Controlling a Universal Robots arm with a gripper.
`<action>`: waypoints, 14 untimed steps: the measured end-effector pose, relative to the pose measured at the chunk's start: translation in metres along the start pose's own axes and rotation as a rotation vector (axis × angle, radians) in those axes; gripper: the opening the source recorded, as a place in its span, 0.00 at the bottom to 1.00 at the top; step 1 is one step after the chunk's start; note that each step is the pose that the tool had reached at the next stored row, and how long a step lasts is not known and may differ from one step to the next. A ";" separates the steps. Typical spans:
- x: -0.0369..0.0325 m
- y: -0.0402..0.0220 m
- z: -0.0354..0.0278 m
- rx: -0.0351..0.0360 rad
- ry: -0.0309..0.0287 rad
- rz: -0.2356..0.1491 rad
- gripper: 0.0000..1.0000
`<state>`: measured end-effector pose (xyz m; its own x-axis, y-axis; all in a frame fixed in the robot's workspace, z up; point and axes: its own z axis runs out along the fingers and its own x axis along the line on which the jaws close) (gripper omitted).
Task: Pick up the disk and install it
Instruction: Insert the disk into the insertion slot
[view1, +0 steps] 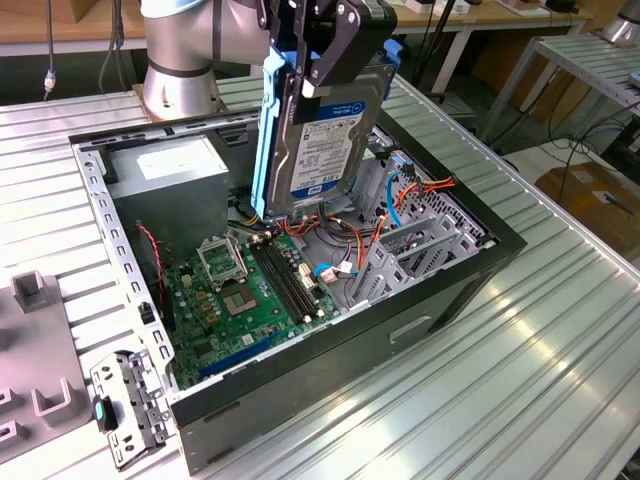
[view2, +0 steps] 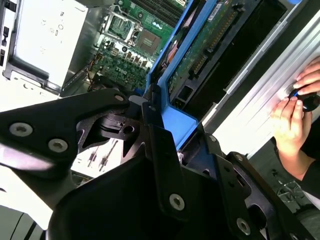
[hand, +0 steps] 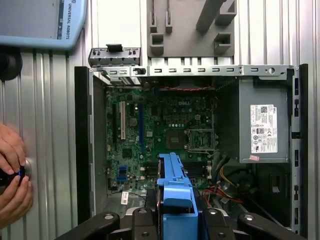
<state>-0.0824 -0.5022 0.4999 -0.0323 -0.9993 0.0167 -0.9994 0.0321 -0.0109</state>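
The disk (view1: 325, 140), a dark drive with a white-and-blue label and blue side rails (view1: 268, 130), hangs upright over the open computer case (view1: 440, 290). It sits above the motherboard (view1: 250, 290), clear of it. My gripper (view1: 303, 75) is shut on the disk's upper end, one black finger lying across the label. In the second wrist view the black fingers (view2: 157, 145) clamp the blue rail (view2: 175, 117), and the computer's green circuit board (view2: 200, 55) faces the camera. In the first wrist view the blue rail (hand: 175, 192) points down into the case (hand: 82, 150).
A grey power-supply box (view1: 165, 180) fills the case's far corner, and loose orange and blue cables (view1: 415, 190) lie near the drive bay. A grey fixture (view1: 30, 300) and a metal bracket (view1: 125, 405) rest on the ribbed table. A person's hands (hand: 12, 175) hold a small device beside the case.
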 end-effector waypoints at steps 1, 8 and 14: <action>0.0021 -0.0001 0.0000 0.0000 0.0000 0.000 0.37; 0.0272 -0.0010 0.0009 0.0000 0.0008 0.000 0.37; 0.0320 -0.0148 0.0026 0.0000 0.0007 0.000 0.37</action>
<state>-0.0686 -0.5346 0.4980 -0.0324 -0.9993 0.0174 -0.9994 0.0322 -0.0110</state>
